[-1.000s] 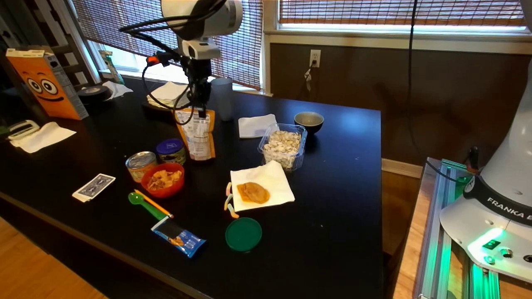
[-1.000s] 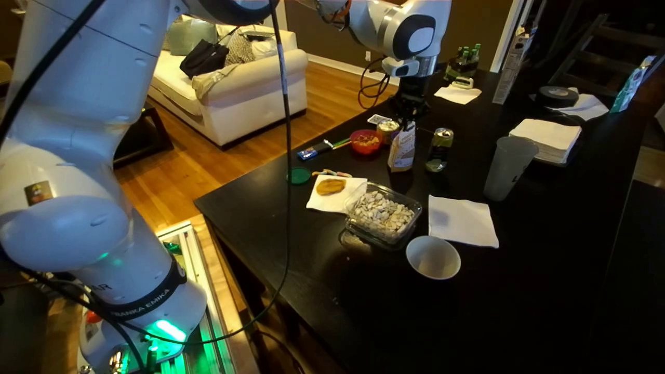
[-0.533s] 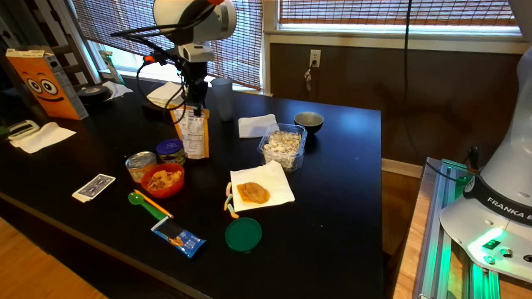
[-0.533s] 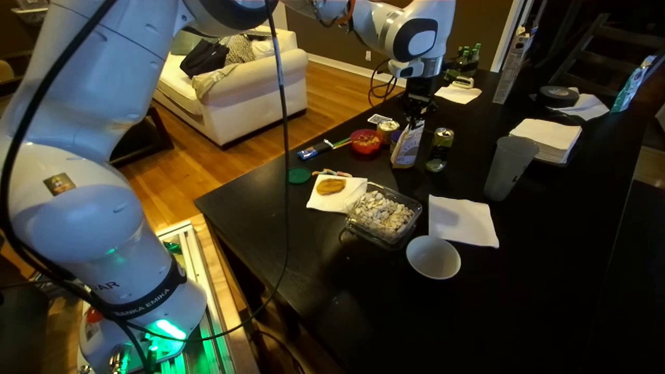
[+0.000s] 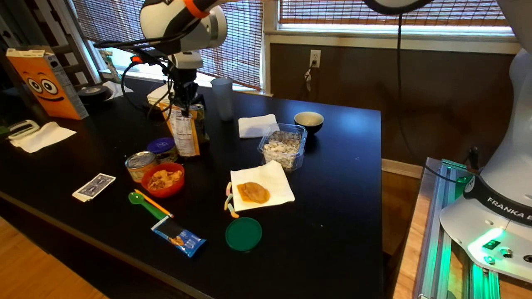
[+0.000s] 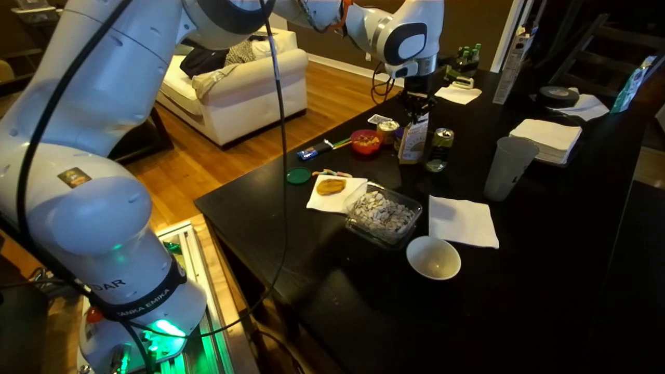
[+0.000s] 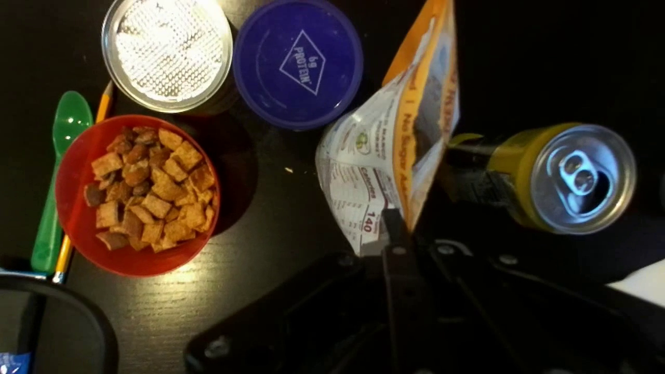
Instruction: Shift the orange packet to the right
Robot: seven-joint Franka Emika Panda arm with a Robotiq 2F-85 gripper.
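The orange packet (image 5: 183, 131) stands upright on or just above the dark table; I cannot tell if its base touches. It shows a pale printed label with orange edges in both exterior views (image 6: 414, 141). In the wrist view the packet (image 7: 358, 171) has its open mouth turned up toward the camera. My gripper (image 7: 404, 231) is shut on the near end of its top rim, with one finger (image 7: 393, 226) over the printed side and the other mostly hidden. In the exterior views the gripper hangs straight down over the packet's top.
A blue-lidded tub (image 7: 298, 65) stands close to the packet on one side, a yellow-dark drink can (image 7: 582, 176) on the other. A metal-lidded can (image 5: 140, 164) and a red bowl (image 5: 170, 192) are near. A tall cup (image 5: 223, 99) and a seed box (image 5: 282, 145) stand farther off.
My gripper and the packet have moved left in one exterior view and right and back in another. The blue-lidded tub has shifted slightly left, and the drink can has come into sight.
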